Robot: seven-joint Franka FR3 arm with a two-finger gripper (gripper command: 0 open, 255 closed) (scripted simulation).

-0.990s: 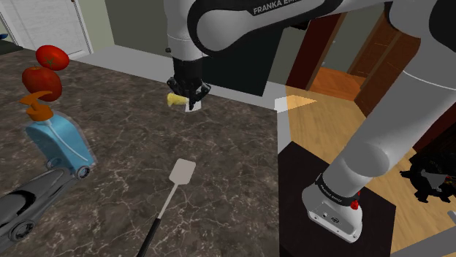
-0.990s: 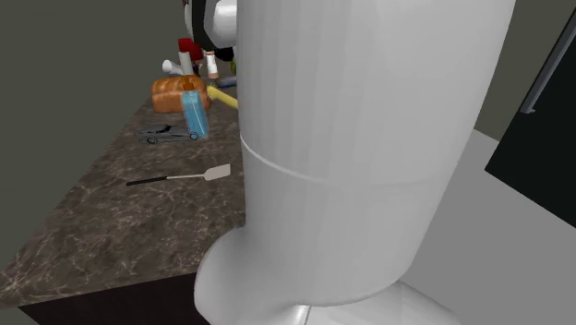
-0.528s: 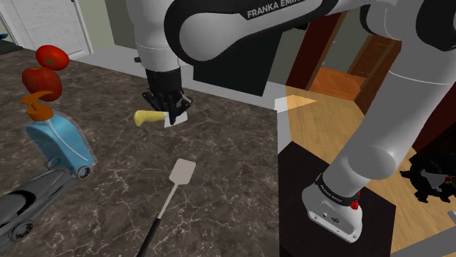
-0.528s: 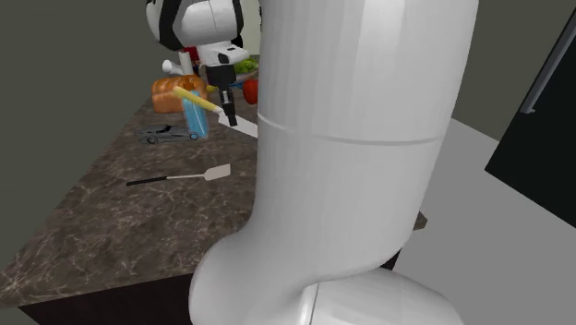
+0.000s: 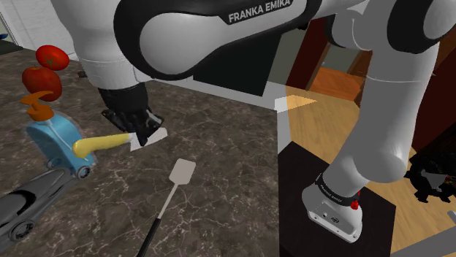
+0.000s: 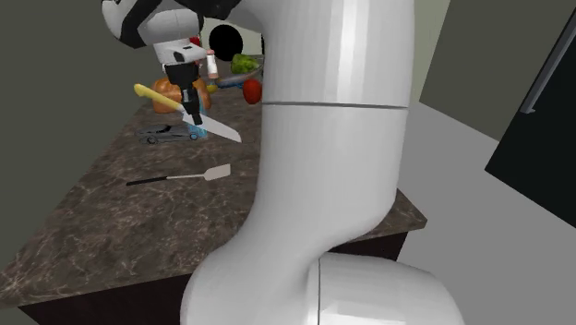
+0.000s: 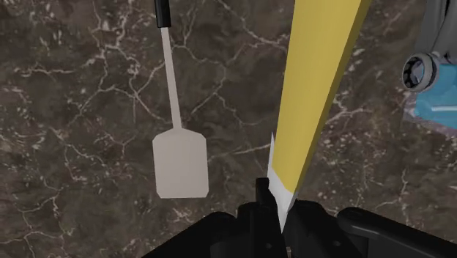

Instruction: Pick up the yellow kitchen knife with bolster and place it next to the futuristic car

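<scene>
Dark marbled countertop, black gripper clamped tight where handle meets blade of yellow-handled kitchen knife, knife aloft, handle toward blue soap dispenser, silver futuristic car beside it, spatula lying near.

Open room: bare marbled desk between the spatula and the edge by the stand.
Low obstacle: spatula lies flat, near the gripper.
Blocked side: blue soap dispenser and grey car at the shoulder view's left, red things beyond.
Tight spot: yellow handle of the gripped knife reaches close to the blue soap dispenser.
</scene>
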